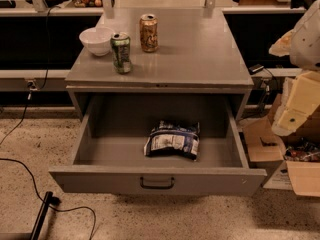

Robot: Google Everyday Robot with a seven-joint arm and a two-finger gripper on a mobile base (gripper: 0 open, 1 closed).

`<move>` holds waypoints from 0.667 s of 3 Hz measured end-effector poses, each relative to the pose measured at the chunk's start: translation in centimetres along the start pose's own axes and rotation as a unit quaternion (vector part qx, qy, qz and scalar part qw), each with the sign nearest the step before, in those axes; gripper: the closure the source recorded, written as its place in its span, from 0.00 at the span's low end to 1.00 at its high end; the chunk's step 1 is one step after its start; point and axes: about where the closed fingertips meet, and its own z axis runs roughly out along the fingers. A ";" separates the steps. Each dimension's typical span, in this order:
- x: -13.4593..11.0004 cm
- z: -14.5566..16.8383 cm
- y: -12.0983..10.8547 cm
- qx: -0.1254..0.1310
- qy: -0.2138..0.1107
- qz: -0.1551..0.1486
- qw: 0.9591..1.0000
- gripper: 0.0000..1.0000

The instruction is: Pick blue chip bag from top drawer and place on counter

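At the right edge, our cream-coloured hand [296, 106] is partly cut off by the frame, and it is wide open. The crumpled foil blue chip bag [172, 141] lies flat in the open grey metal top drawer [100, 180], right of centre. Its long axis runs left to right, with the white panel facing up. On the smooth grey surface [200, 54] stand a green can [120, 52], a gold can [148, 32] and a white bowl [96, 40].

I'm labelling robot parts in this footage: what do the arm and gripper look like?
At the right edge, the arm is a rounded white shell; below it, the gripper is blocky, pale cream-yellow, with one small dark dot. No cables show on either.
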 end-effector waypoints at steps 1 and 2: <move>0.0 0.0 0.0 0.000 0.000 0.000 1.000 0.00; -0.9 2.7 -0.4 -0.008 -0.001 -0.019 1.000 0.00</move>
